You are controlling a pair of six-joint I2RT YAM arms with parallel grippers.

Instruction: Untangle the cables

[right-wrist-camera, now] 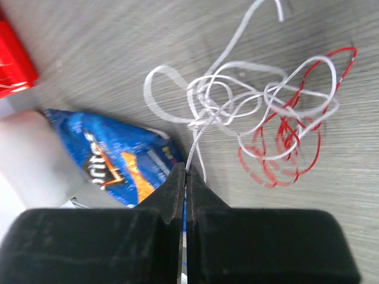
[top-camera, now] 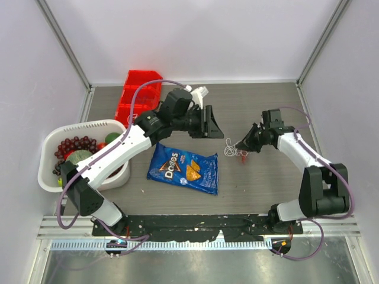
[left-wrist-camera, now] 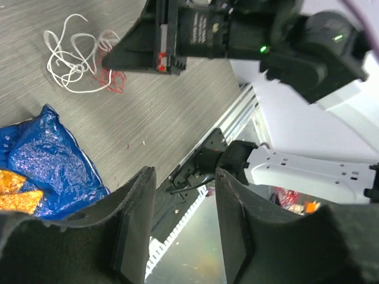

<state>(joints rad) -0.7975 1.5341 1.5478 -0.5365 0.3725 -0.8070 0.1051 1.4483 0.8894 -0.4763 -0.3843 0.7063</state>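
The right end effector is pinched shut on one white strand of the cables. With the left end effector open and well apart, nothing pins the rest, so a pull would likely drag or cinch the bundle. Thin white and red loops lie interlaced on the surface just ahead of the right tips.

The surface is matt grey with a wood grain. The chip bag is glossy, crinkled foil. The cables look smooth and plastic-coated. The left tool has matt black, grainy fingers. The bin is shiny red plastic.
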